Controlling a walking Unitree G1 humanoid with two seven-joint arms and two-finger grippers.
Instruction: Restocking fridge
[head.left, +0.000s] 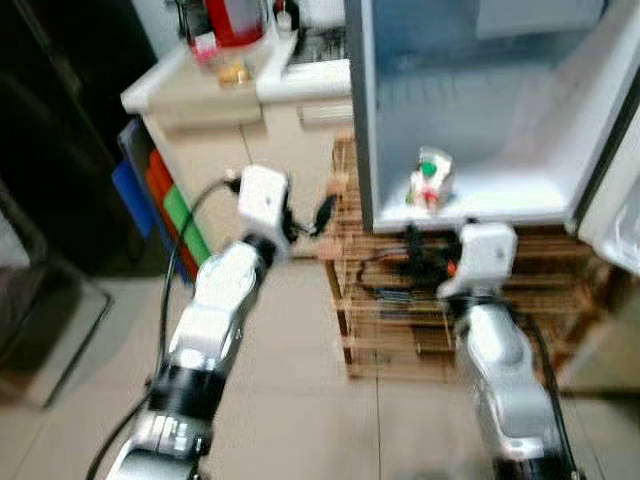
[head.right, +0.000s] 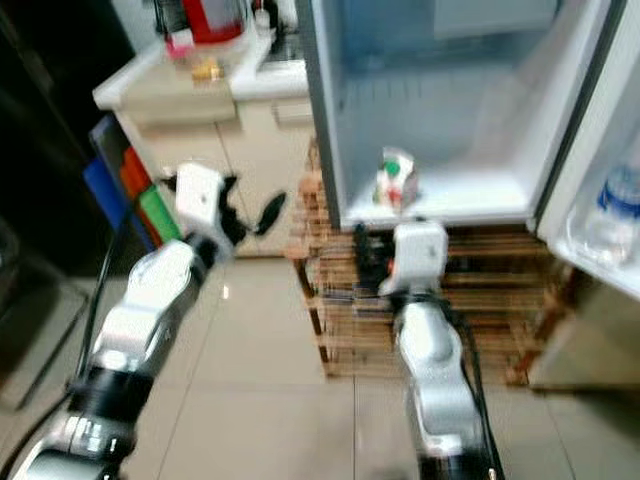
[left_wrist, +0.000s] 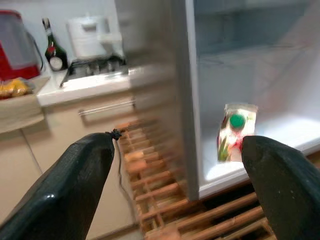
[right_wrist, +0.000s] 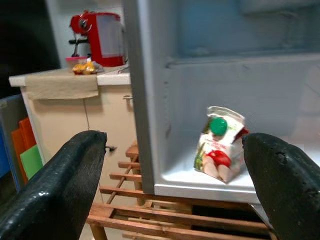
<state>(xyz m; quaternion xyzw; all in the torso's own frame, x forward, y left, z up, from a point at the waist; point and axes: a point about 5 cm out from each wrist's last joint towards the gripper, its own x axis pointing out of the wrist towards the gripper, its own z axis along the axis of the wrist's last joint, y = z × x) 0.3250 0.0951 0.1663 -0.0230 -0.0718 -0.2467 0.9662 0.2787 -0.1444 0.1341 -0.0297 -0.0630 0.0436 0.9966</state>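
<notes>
Open fridge (head.left: 480, 110) ahead, raised on a slatted wooden pallet stand (head.left: 400, 300), door swung out on the right. On the bright white floor of the fridge, near the front edge — a small carton (right_wrist: 219, 143): white, gable-topped, round green cap high on its face, red and green print below, the top crumpled and the body leaning a little. Nothing touching it.

Left gripper (left_wrist: 175, 185) raised before the fridge's left wall, fingers spread wide, nothing between them. Right gripper (right_wrist: 175, 185) low in front of the fridge opening, likewise spread wide and empty — carton seen between its two fingers, well short of contact.

Beige counter (head.left: 200, 95) left of the fridge, with a red appliance (right_wrist: 100, 37) on top. In the door shelf, a clear water bottle (head.right: 612, 205).
</notes>
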